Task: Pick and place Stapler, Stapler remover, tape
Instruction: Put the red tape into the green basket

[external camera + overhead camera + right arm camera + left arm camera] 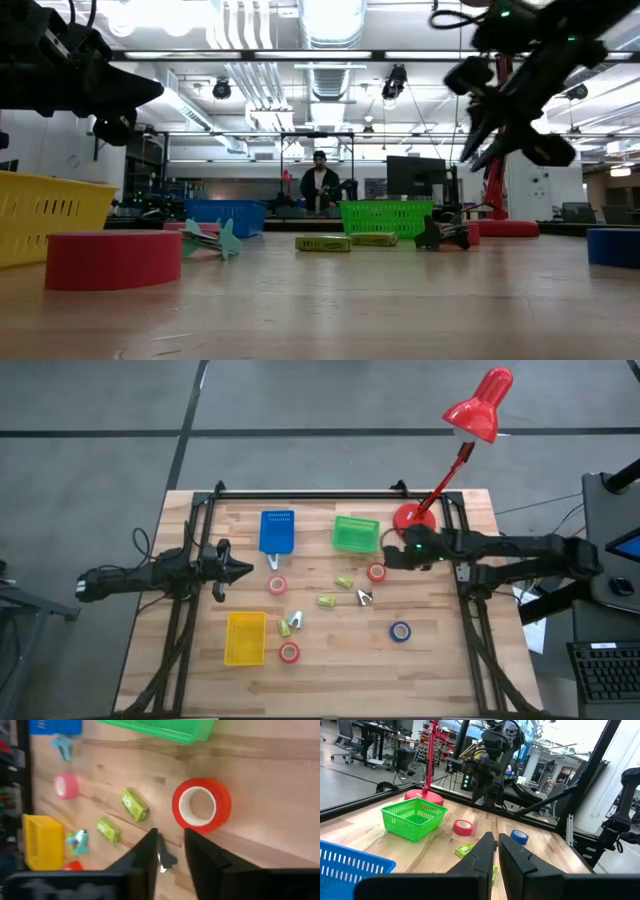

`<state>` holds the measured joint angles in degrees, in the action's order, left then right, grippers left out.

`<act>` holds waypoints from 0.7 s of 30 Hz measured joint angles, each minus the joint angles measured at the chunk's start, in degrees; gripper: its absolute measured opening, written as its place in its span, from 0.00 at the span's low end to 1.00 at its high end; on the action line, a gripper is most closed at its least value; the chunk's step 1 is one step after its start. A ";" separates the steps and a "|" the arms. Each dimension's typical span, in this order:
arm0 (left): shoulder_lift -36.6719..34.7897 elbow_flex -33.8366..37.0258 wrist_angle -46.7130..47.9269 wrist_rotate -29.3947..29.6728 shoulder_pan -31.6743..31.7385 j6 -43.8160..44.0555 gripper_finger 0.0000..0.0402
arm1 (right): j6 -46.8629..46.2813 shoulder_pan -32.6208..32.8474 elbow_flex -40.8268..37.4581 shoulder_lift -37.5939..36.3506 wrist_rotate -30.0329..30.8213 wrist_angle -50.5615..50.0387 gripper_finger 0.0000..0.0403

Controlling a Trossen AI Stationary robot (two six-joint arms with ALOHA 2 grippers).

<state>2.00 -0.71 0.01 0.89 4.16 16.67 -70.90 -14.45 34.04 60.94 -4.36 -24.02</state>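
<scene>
A: Where is the right gripper (385, 556)?

B: Hovering above the table (440, 660), by the green bin (355, 533). Its fingers (145, 855) stand a narrow gap apart with nothing between them. A red tape roll (202, 805) with a pale centre lies flat on the wood just ahead of the fingertips, not touched.

A: And the other tape?

B: A second red roll (277, 585) lies beyond the green staplers (327, 600), a third red roll (289, 652) beside the yellow bin (245, 637), and the blue roll (400, 631) well off to the side of the fingers. A dark staple remover (364, 596) sits near the fingertips, past the first red roll.

A: The left gripper (245, 569)?

B: Held at the table's left edge, its fingers (480, 857) almost together and empty. The blue bin (277, 530) is close to its tips, and a teal staple remover (273, 562) lies just ahead.
</scene>
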 joint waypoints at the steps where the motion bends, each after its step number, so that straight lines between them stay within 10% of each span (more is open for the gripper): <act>1: 0.00 0.00 -0.01 -0.02 -0.02 0.00 0.07 | 0.79 -0.21 1.14 1.99 -0.01 -0.44 0.29; 8: 0.00 0.00 -0.02 -0.02 -0.02 0.01 0.07 | 7.21 -0.55 8.38 13.41 0.53 -7.01 0.50; 21: 0.00 0.00 -0.04 -0.01 -0.01 0.00 0.07 | 16.33 -0.59 11.04 25.73 4.34 -10.09 0.48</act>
<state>2.00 -0.71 -0.03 0.88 4.15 16.67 -54.57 -15.05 45.08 86.67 -0.02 -34.11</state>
